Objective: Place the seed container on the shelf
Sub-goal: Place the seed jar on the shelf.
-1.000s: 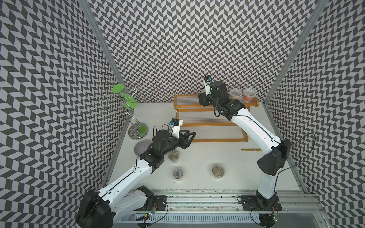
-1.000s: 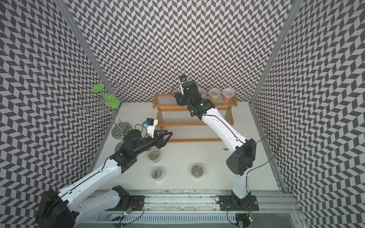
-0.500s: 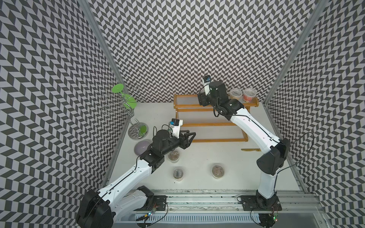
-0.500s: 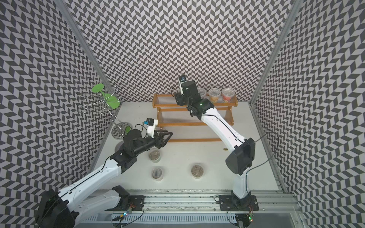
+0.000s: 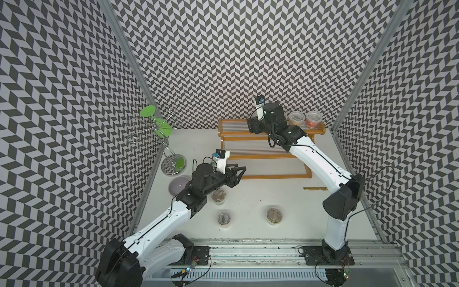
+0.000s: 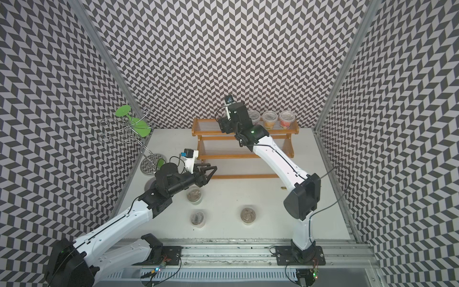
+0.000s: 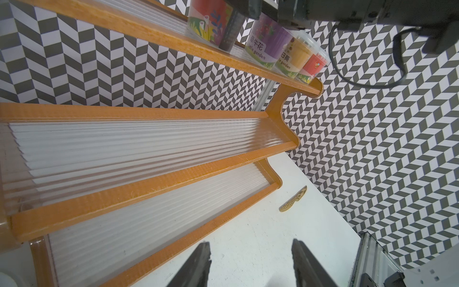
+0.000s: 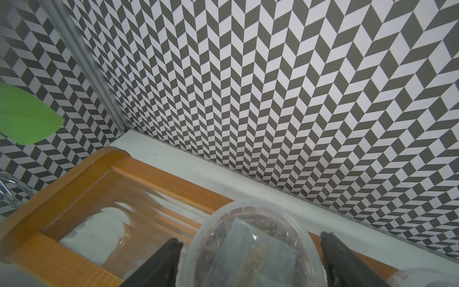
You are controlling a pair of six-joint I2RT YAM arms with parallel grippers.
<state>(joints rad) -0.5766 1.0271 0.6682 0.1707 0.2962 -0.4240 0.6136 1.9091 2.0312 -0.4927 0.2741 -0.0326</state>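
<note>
The shelf (image 5: 263,149) (image 6: 244,155) stands at the back of the table, orange-brown frame with clear ribbed tiers. My right gripper (image 5: 253,125) (image 8: 250,239) is over its top tier, open around a clear-lidded seed container (image 8: 250,251). Small gaps show between the lid and both fingers. The left wrist view shows that container (image 7: 208,17) standing on the top tier, with a dark finger (image 7: 229,32) beside it. My left gripper (image 5: 239,169) (image 7: 250,244) hangs open and empty over the table by the shelf's lowest front rail.
Three more containers (image 7: 268,42) line the top tier to the right. Three containers (image 5: 218,195) (image 5: 224,218) (image 5: 274,215) stand on the table in front. A wire stand with green discs (image 5: 161,129), a pale bowl (image 5: 177,185) and a gold strip (image 5: 315,188) lie at the sides.
The right gripper's jaws have spread apart from the seed container on the top tier. Neither arm has visibly shifted.
</note>
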